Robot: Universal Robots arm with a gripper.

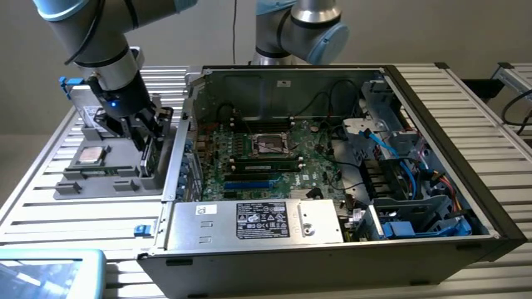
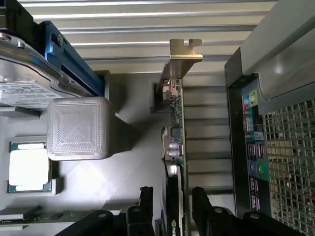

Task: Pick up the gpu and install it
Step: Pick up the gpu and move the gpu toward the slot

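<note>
Wrist view is showing you the tool (image 2: 172, 192) hanging released, its black fingers (image 2: 145, 197) straddling the gpu (image 2: 178, 142) with a slight gap on each side, so nothing is being clamped. The gpu is standing on edge in the grey holder tray (image 1: 93, 187), just beside the computer case (image 1: 332, 274) and running along its port panel (image 2: 251, 147), outside the case. A hard drive (image 2: 23, 88) and a processor chip (image 2: 28, 168) are sitting in that tray farther from the case, and the tray is resting on the slatted table (image 1: 50, 219) beside the case.
</note>
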